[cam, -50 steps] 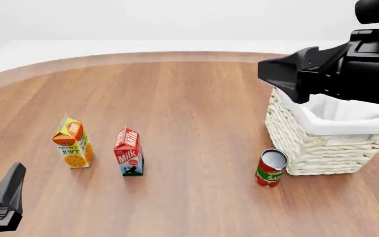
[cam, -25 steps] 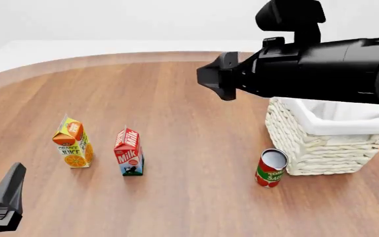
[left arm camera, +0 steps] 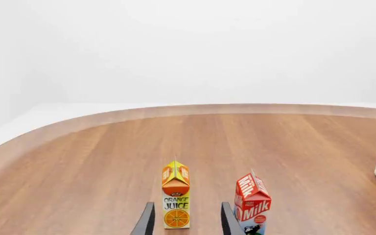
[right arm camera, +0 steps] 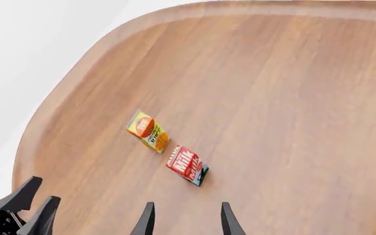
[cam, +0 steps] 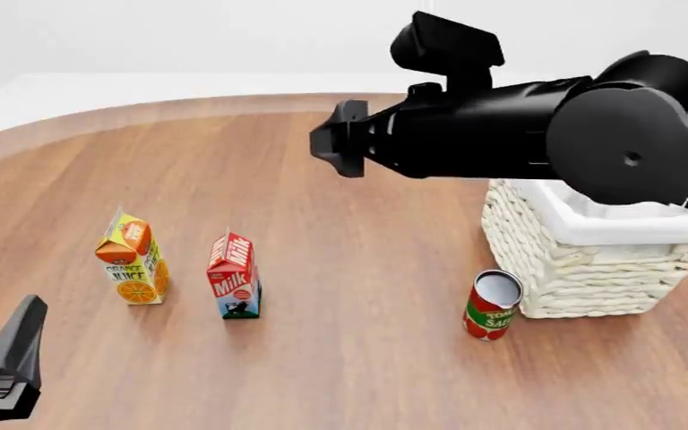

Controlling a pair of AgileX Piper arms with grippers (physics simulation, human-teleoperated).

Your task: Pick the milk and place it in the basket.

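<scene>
Standing upright, the milk [cam: 234, 277] points its gable straight up.

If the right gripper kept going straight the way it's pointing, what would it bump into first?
Probably the milk: in the right wrist view it sits just ahead of the open right gripper. Depth is unclear, so it might meet bare table nearby instead.

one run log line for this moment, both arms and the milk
milk: upright on table, ungrasped | right end effector: open, raised, aimed toward milk | left end effector: open, low | basket: beside can
</scene>
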